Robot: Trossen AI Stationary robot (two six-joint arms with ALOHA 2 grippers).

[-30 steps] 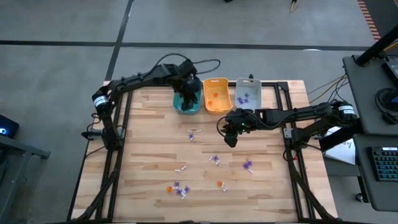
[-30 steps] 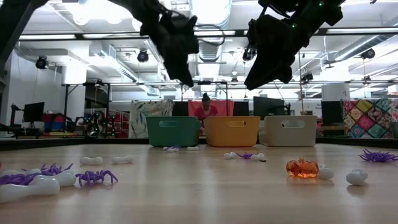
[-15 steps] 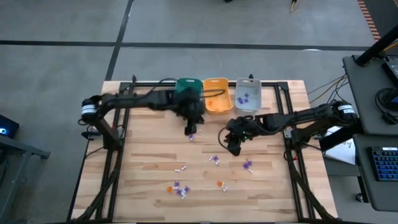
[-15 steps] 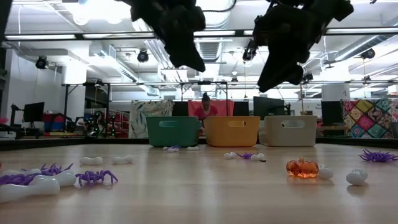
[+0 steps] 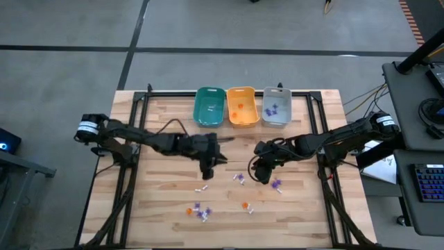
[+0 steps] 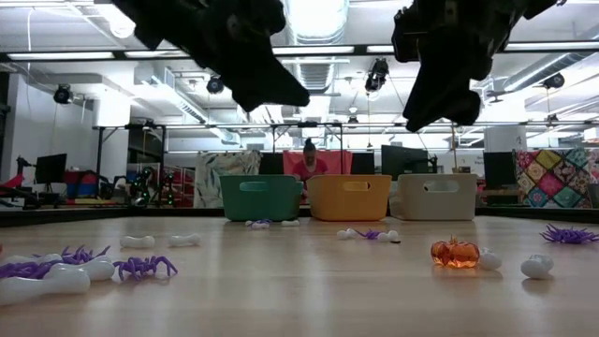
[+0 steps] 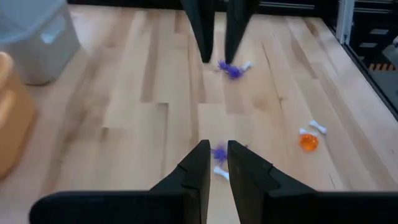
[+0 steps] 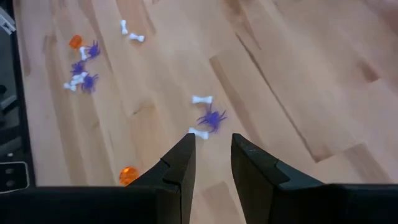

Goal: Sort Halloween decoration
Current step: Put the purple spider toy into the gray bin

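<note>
The Halloween decoration lies scattered over the wooden table: a purple spider with white bones (image 5: 239, 178), another spider (image 5: 276, 184), a bone (image 5: 203, 187), and a cluster of orange pumpkins and spiders (image 5: 200, 210) near the near edge. My left gripper (image 5: 207, 167) hovers over mid-table, narrowly open and empty; a spider and bone (image 7: 218, 154) lie on the wood under its tips (image 7: 215, 147). My right gripper (image 5: 262, 173) hangs open and empty just right of the spider with bones (image 8: 211, 118), which shows ahead of its tips (image 8: 211, 140).
Three bins stand in a row at the far edge: teal (image 5: 209, 105), orange (image 5: 241, 105) and grey (image 5: 275, 105); the orange and grey ones hold a few trinkets. The two grippers are close together over mid-table. An orange pumpkin (image 6: 455, 253) sits on the near right.
My left gripper has swung from over the teal bin toward the near edge and now hangs over mid-table. My right gripper has also moved a little toward the near edge, closer to the spider with bones. No trinket on the table has moved.
</note>
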